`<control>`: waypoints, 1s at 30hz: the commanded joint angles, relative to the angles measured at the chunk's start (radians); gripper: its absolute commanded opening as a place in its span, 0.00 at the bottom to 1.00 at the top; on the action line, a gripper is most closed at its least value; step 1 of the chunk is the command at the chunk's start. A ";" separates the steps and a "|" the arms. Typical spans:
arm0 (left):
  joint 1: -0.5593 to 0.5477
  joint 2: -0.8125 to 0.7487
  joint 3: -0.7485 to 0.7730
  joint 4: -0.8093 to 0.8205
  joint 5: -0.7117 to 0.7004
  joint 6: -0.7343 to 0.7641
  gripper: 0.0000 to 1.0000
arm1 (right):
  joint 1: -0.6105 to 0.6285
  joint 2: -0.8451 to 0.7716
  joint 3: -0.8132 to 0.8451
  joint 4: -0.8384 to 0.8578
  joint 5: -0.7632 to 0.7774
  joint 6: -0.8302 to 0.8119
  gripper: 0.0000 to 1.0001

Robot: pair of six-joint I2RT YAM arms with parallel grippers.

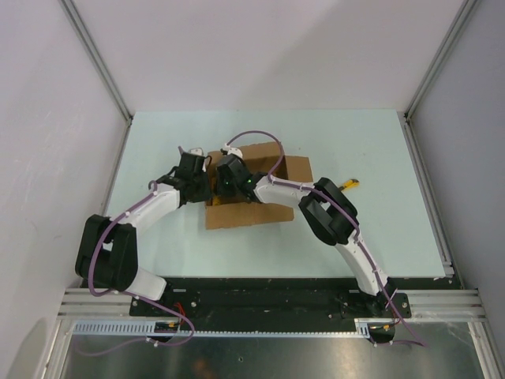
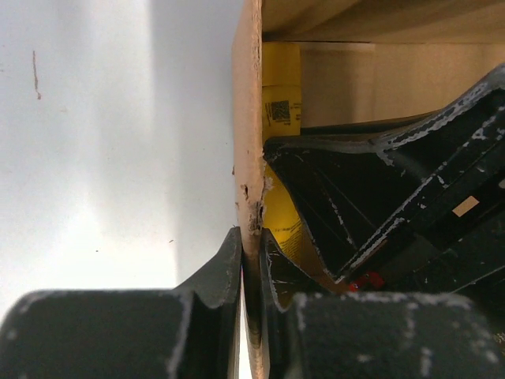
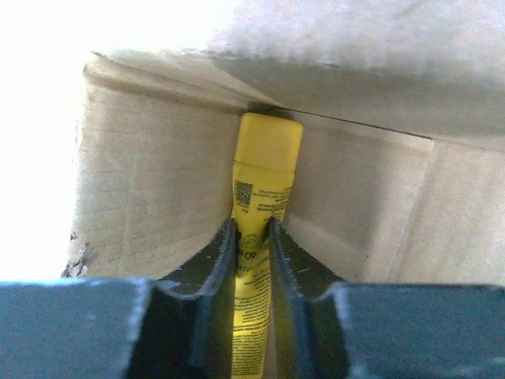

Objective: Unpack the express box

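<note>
The left gripper [image 2: 251,241] is pinching the express box [image 2: 248,110] by its side wall, jaws nearly together on the cardboard edge running straight ahead. Just to its right, the right gripper [image 3: 252,233] is reaching inside the box, clamping narrowly on the yellow tube [image 3: 267,154] pointing ahead into the corner.

Inside the express box [image 3: 142,181], walls crowd the right hand [image 3: 252,227] and yellow tube [image 3: 267,154].

express box [image 1: 237,215] | brown cardboard | flaps open | upright at middle of table [image 1: 379,150]
</note>
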 commanded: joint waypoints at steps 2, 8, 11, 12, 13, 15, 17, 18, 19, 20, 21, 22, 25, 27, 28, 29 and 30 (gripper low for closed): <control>-0.002 -0.063 0.015 0.022 0.023 -0.027 0.10 | 0.002 0.040 0.038 -0.047 0.035 -0.013 0.15; -0.004 -0.067 0.013 0.020 -0.012 -0.027 0.11 | -0.013 -0.044 0.016 -0.034 0.060 -0.016 0.06; -0.002 -0.073 0.012 0.020 -0.032 -0.024 0.12 | -0.018 -0.098 0.012 -0.028 0.066 -0.029 0.05; -0.002 -0.073 0.010 0.017 -0.039 -0.022 0.13 | -0.020 -0.112 0.006 -0.025 0.067 -0.032 0.05; -0.002 -0.073 0.013 0.016 -0.042 -0.024 0.13 | -0.021 -0.122 0.003 -0.018 0.070 -0.036 0.06; -0.002 -0.070 0.017 0.007 -0.055 -0.027 0.13 | -0.024 -0.159 -0.004 -0.016 0.078 -0.044 0.06; -0.002 -0.061 0.026 -0.002 -0.071 -0.032 0.14 | -0.029 -0.191 -0.008 -0.017 0.084 -0.045 0.06; -0.002 -0.058 0.027 -0.010 -0.075 -0.030 0.14 | -0.033 -0.204 -0.016 -0.018 0.084 -0.042 0.06; -0.002 -0.053 0.035 -0.016 -0.082 -0.030 0.16 | -0.035 -0.215 -0.019 -0.016 0.084 -0.041 0.05; -0.002 -0.050 0.036 -0.021 -0.092 -0.030 0.16 | -0.038 -0.236 -0.022 -0.014 0.083 -0.039 0.04; -0.002 -0.049 0.041 -0.029 -0.097 -0.033 0.17 | -0.041 -0.247 -0.024 -0.014 0.086 -0.038 0.04; -0.002 -0.041 0.047 -0.035 -0.101 -0.033 0.18 | -0.049 -0.256 -0.024 -0.014 0.084 -0.038 0.04; -0.002 -0.030 0.064 -0.050 -0.115 -0.029 0.20 | -0.067 -0.299 -0.019 -0.011 0.081 -0.035 0.04; -0.001 -0.017 0.073 -0.067 -0.137 -0.021 0.20 | -0.081 -0.331 -0.011 -0.008 0.081 -0.035 0.04; -0.001 -0.011 0.084 -0.073 -0.144 -0.018 0.20 | -0.096 -0.343 -0.002 -0.011 0.080 -0.035 0.04; 0.002 0.002 0.089 -0.085 -0.152 -0.016 0.20 | -0.107 -0.354 -0.001 -0.014 0.080 -0.036 0.04; 0.004 0.005 0.092 -0.088 -0.161 -0.012 0.21 | -0.116 -0.382 -0.001 -0.017 0.081 -0.036 0.04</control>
